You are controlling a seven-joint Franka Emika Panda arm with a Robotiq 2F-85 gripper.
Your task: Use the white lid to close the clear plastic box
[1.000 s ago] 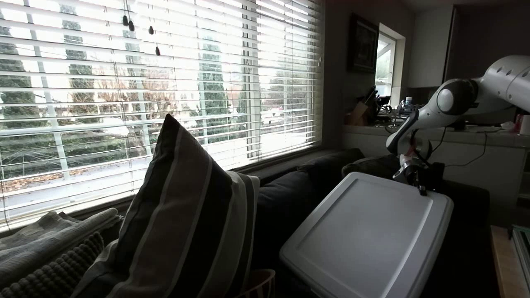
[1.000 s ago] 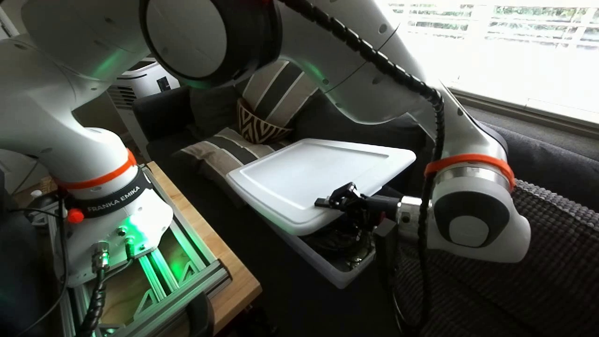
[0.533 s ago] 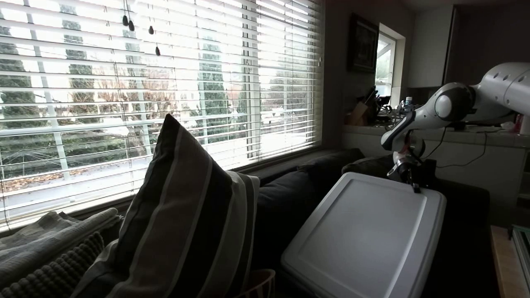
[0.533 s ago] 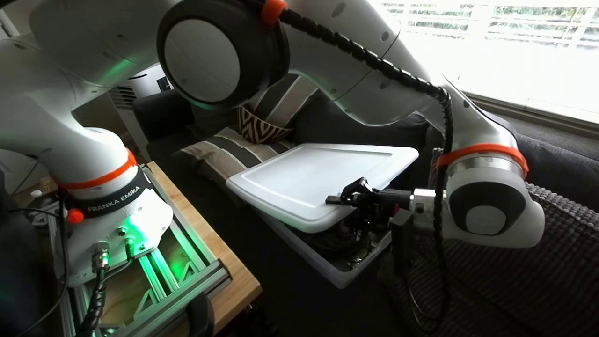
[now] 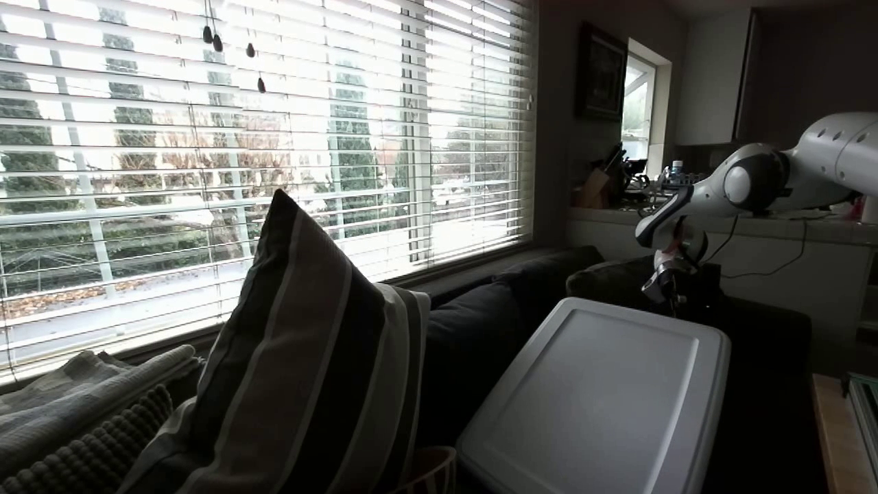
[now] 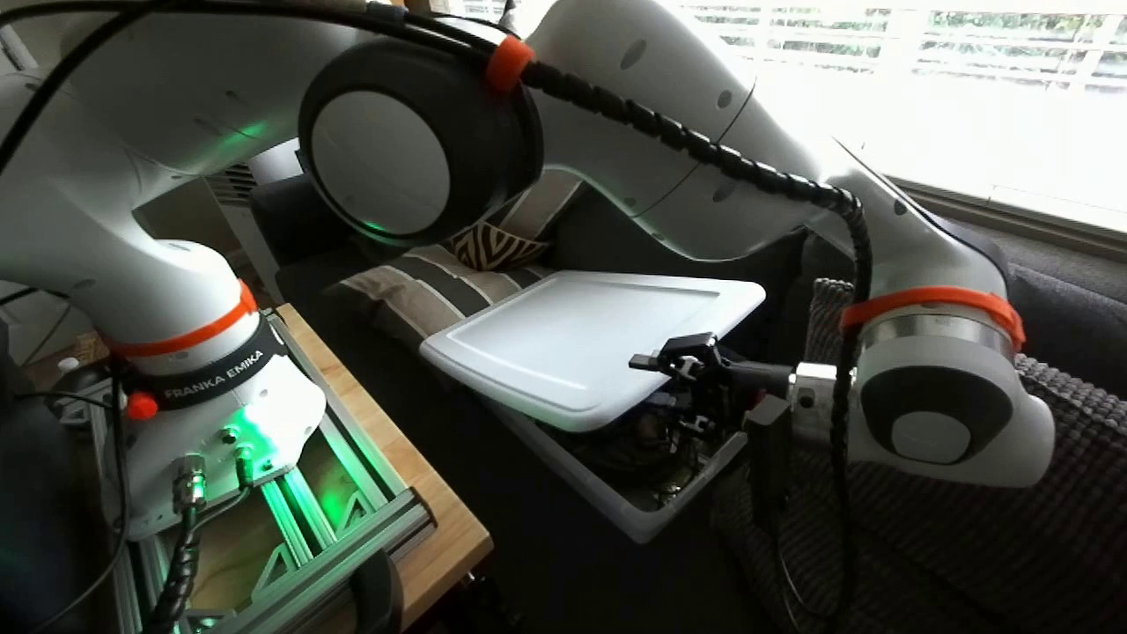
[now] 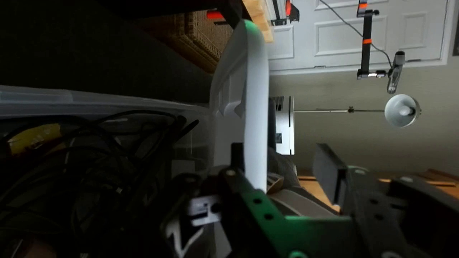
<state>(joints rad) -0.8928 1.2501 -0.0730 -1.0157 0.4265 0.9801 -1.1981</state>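
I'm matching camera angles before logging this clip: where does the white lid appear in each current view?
In an exterior view: the white lid is large, right of centre, running off the bottom edge.
In an exterior view: the white lid is near the picture's centre.
In the wrist view: the white lid is a pale upright band near the middle, partly hidden lower down.
Shared landmark: the gripper, near the white lid's edge in all three.

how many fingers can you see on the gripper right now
2. In the wrist view, one finger is in front of the lid; the other finger is toward the picture's right, across a gap from it.
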